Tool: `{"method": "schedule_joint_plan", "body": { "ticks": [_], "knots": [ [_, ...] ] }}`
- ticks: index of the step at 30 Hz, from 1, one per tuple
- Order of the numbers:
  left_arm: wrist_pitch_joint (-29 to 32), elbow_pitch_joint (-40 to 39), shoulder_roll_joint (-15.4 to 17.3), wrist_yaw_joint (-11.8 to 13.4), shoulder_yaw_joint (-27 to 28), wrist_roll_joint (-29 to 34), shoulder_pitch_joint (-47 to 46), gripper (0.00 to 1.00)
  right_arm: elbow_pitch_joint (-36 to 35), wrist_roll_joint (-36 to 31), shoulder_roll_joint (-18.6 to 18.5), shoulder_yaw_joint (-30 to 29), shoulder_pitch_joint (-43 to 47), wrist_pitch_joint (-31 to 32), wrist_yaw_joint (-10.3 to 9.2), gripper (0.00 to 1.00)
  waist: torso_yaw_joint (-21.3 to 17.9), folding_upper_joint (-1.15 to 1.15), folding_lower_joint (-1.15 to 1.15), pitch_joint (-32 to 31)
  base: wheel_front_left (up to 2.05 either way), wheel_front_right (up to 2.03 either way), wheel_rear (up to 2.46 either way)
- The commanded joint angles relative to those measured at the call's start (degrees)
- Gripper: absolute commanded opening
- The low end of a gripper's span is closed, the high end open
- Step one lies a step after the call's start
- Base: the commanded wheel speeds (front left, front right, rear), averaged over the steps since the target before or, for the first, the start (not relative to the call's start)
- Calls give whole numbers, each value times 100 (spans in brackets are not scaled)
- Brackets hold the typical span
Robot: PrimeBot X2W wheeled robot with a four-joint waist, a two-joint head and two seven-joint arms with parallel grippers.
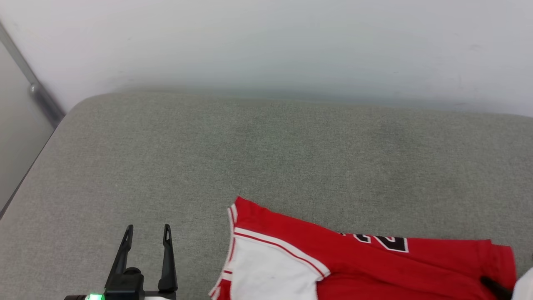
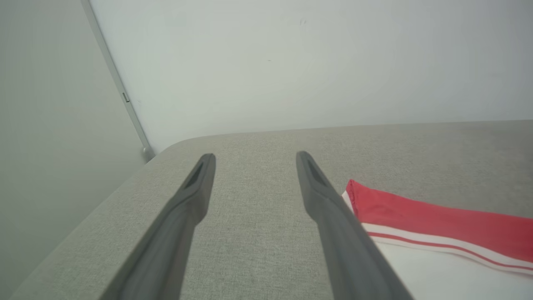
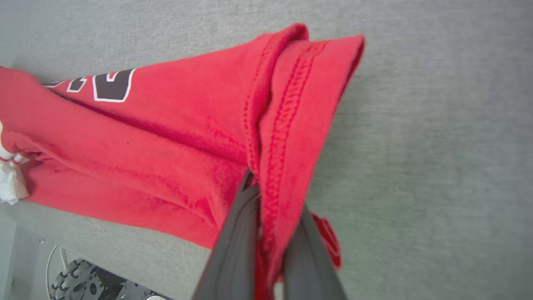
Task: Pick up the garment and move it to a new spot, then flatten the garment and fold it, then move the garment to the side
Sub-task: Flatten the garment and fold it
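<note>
Item: shirt (image 1: 366, 262), red, folded lengthwise at the near right of the grey cushion (image 1: 291, 158). Right gripper (image 3: 275, 196): clamped on its hem. Left gripper (image 1: 148, 228): spread wide, empty, near left. Step, likely: folding. Next: bring hem end over, let go

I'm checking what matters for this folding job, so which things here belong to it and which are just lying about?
Part of the job: red shirt; right gripper, shut on its hem; left gripper, open.
Just there: grey cushion; white wall; metal rail.
</note>
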Motion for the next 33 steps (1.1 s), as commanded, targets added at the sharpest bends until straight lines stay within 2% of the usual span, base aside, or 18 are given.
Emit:
{"method": "schedule_joint_plan", "body": {
  "ticks": [1,4,8,13,17,22,25,29,33],
  "knots": [
    [-12,16,-44,-65,32,51,75,100,92,-25,-220,-143,108,-46,-9,0,-48,0,0,-58,0,0,0],
    [-12,29,-80,-119,53,106,144,100,224,-85,-502,-291,246,9,-8,0,-86,0,0,-101,0,0,0],
    [-12,49,-113,-193,68,168,192,100,107,141,-620,-457,383,261,-7,0,-146,0,0,-144,0,0,0],
    [-12,65,-133,-251,85,210,244,100,-552,336,-711,-375,564,682,-6,0,-182,0,0,-172,0,0,0],
    [-12,80,-136,-288,86,253,228,100,-1537,351,-752,-275,636,963,-6,0,-193,0,0,-167,0,0,0],
    [-12,116,-154,-323,94,265,151,100,-2522,119,-484,-53,367,1249,-6,0,-153,0,0,-133,0,0,0],
    [-12,135,-155,-358,100,263,94,100,-2863,-146,-248,216,94,1500,-6,0,-105,0,0,-101,0,0,0],
    [-12,140,-161,-371,107,268,42,100,-2949,-519,125,724,-470,1832,-6,0,-57,0,0,-49,0,0,0],
    [-12,155,-171,-395,117,277,15,100,-2701,-779,569,1370,-1119,2061,-6,0,-15,0,0,19,0,0,0]
  ]
}}
